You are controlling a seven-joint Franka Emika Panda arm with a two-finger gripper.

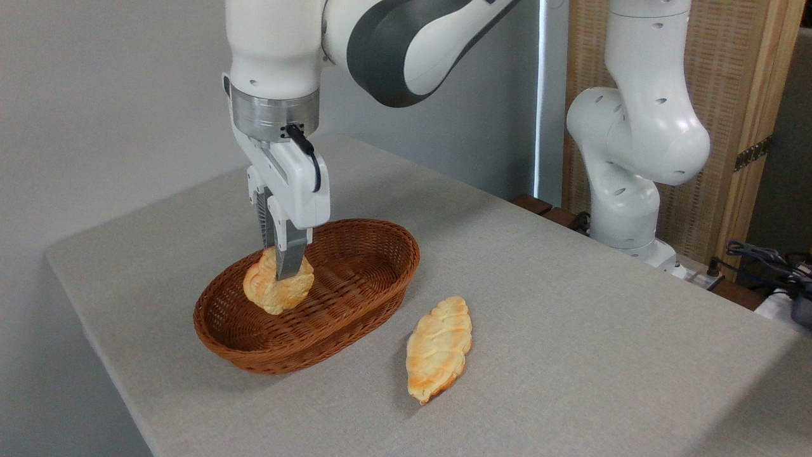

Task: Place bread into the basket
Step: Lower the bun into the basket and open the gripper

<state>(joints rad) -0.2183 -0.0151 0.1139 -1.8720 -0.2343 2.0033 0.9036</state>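
The bread (274, 293), a lumpy golden-tan roll, hangs tilted inside the woven reddish-brown basket (355, 311), over its left half. My gripper (282, 270) comes straight down from above and is shut on the bread, one grey finger across the roll's front, the other hidden behind it. I cannot tell whether the roll's underside touches the basket floor.
A longer braided loaf (439, 348) lies on the grey table (571, 317) just right of the basket. The arm's white base (628, 184) stands at the table's far right edge, with cables (761, 257) beyond it. The table's left edge lies close to the basket.
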